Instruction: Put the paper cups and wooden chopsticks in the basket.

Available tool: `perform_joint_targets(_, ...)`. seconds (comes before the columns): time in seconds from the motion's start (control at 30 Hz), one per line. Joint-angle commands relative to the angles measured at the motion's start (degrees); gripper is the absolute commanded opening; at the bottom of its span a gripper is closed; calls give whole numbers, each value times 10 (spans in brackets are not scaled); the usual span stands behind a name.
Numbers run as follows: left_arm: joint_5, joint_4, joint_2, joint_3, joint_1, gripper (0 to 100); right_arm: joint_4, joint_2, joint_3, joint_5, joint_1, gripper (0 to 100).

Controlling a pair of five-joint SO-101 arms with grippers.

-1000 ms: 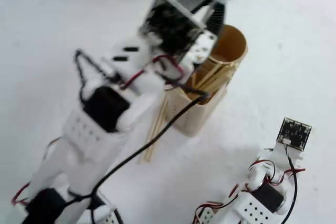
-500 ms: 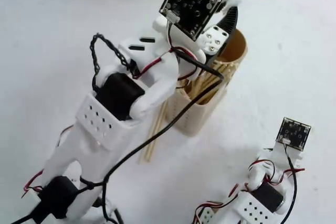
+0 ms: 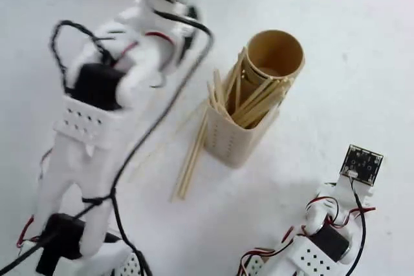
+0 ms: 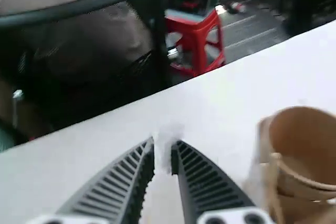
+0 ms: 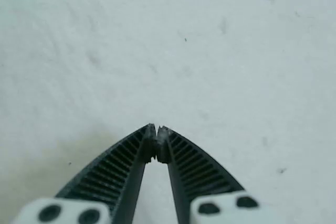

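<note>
The left pincer (image 4: 164,142), empty and narrowly apart, hangs beside the cream perforated basket (image 3: 233,143) holding a brown paper cup (image 3: 275,53); pale wooden chopsticks (image 3: 189,163) lie loose on the white counter (image 3: 362,63) back toward its base, so it should open wider and straddle them crosswise; the right pincer (image 5: 157,129) is together.

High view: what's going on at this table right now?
The basket already holds a cup and a bundle of chopsticks. A few loose chopsticks lie on the table beside it. The left gripper is slightly open and empty, off to the side of the basket. The right gripper is shut over bare table, holding nothing.
</note>
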Motion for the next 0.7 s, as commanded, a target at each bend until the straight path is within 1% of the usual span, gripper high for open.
perform_joint_targets(0.0, 3, -45, 0, 142, -116, 76, 2, 2, 6, 5, 4, 18)
perform_joint_targets(0.1, 1, -159, 0, 315, -143, 79, 2, 2, 6, 5, 4, 18)
perform_joint_targets(0.2, -41, -278, 0, 461, -145, 80, 2, 2, 6, 5, 4, 18)
perform_joint_targets(0.27, -72, -337, 0, 526, -140, 80, 2, 2, 6, 5, 4, 18)
perform_joint_targets(0.3, -85, -349, 0, 543, -139, 81, 2, 2, 6, 5, 4, 18)
perform_joint_targets(0.37, -93, -351, 1, 551, -140, 81, 2, 2, 6, 5, 4, 18)
perform_joint_targets(0.5, -78, -328, 33, 525, -140, 92, 2, 2, 6, 5, 4, 18)
perform_joint_targets(0.6, -78, -275, 110, 454, -145, 146, 2, 2, 6, 5, 4, 18)
perform_joint_targets(0.67, -78, -222, 174, 387, -149, 143, 2, 2, 6, 5, 4, 18)
